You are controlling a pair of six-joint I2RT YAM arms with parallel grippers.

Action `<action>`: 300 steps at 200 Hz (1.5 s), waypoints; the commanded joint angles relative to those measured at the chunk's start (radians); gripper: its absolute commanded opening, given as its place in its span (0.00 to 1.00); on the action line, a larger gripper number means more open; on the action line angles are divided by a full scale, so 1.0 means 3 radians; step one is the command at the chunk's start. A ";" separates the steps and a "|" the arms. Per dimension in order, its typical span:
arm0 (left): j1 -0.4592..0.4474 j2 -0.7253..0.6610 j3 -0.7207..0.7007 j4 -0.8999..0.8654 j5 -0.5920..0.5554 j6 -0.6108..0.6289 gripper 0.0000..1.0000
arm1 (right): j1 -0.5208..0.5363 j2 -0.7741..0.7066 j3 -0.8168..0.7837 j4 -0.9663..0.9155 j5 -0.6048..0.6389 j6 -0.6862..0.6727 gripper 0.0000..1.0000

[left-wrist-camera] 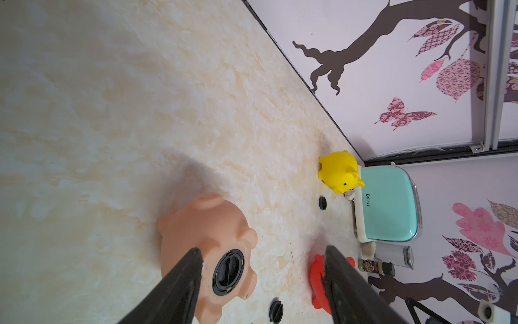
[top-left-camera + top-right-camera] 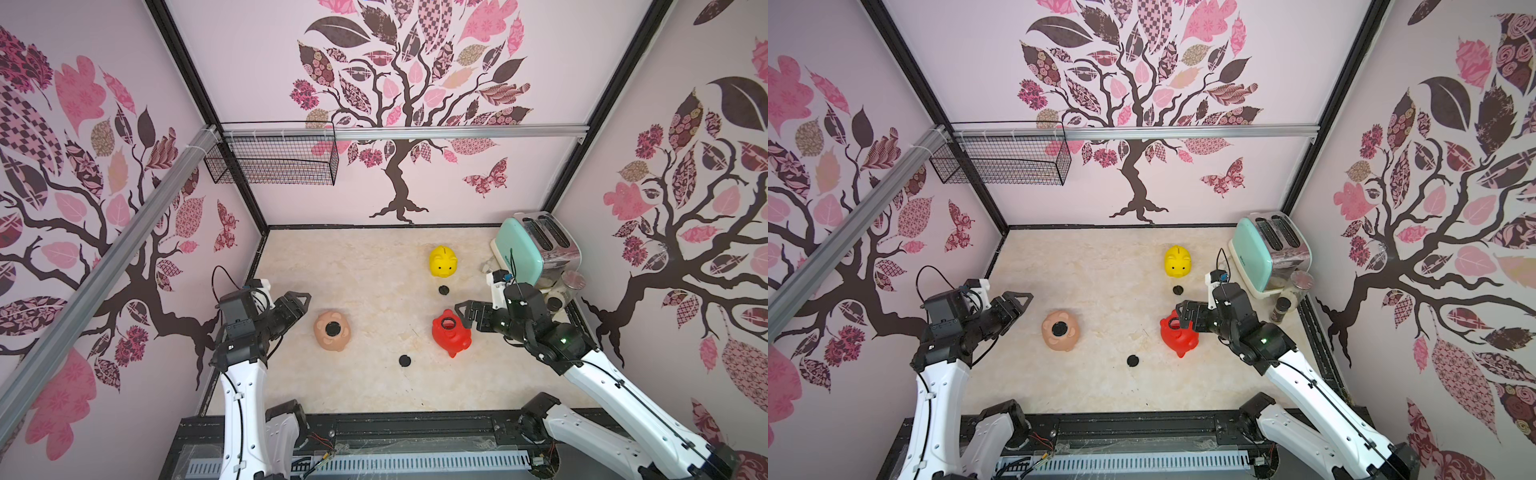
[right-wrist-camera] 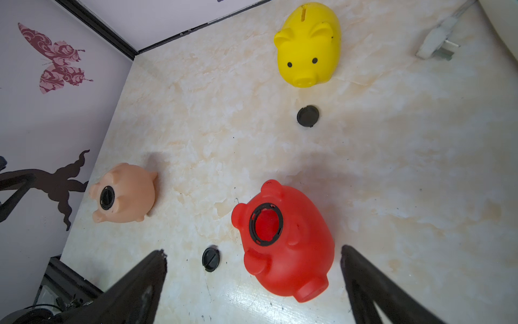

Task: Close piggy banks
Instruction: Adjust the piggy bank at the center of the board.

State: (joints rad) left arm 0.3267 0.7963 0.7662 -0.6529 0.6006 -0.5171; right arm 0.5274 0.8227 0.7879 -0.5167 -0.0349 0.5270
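left wrist view hides most of the red piggy bank (image 1: 316, 280) behind one finger of the left gripper (image 1: 263, 249); the other finger cuts across the peach-pink piggy bank (image 1: 207, 232). the yellow piggy bank (image 2: 443, 261) stands on its feet at the back of the table (image 2: 353, 386), near the mint toaster (image 2: 536, 249), belly out of sight, so whether it is plugged cannot be told. three banks, one toaster, three black plugs: a fitted plug (image 3: 107, 197) sits in the belly hole of the peach-pink one, lying belly up on the left; a far loose plug (image 3: 307, 115) lies just in front of the yellow one; a near loose plug (image 3: 210, 259) lies between the other two, toward the front edge. the red one lies belly up on the right, its black-ringed hole unplugged. left gripper jaws stand partly apart, empty, just beside the peach-pink bank. the right gripper (image 3: 253, 250) has its jaws spread wide, gripping nothing, well above the red bank.
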 commanded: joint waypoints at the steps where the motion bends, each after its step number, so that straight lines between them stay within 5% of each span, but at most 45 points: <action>1: -0.0063 -0.0206 -0.0056 0.0141 0.0068 0.0062 0.71 | -0.0013 -0.0145 -0.0127 -0.0262 -0.0117 0.0251 1.00; 183: -0.0610 -0.0404 -0.0093 0.0431 0.0337 0.0026 0.71 | -0.0014 -0.0532 -0.0565 -0.0669 -0.0282 0.0911 0.87; 211: -0.1027 -0.0189 0.0061 0.0404 0.0101 0.0068 0.71 | -0.0014 -0.0422 -0.0552 -0.0791 -0.0338 0.0840 0.86; 254: -0.2111 0.0309 0.0457 0.0311 -0.0636 0.0145 0.71 | -0.0014 -0.0428 -0.0582 -0.0982 -0.0224 0.0804 0.85; 300: -0.2921 0.1205 0.0851 0.0463 -0.0987 0.0159 0.69 | -0.0014 -0.0462 -0.0775 -0.0954 -0.0148 0.0931 0.79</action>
State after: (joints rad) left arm -0.4755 1.0546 0.9607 -0.5461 0.3897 -0.4931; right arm 0.5274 0.6937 0.5774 -0.7734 -0.1081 0.7837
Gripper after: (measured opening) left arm 0.696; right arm 0.810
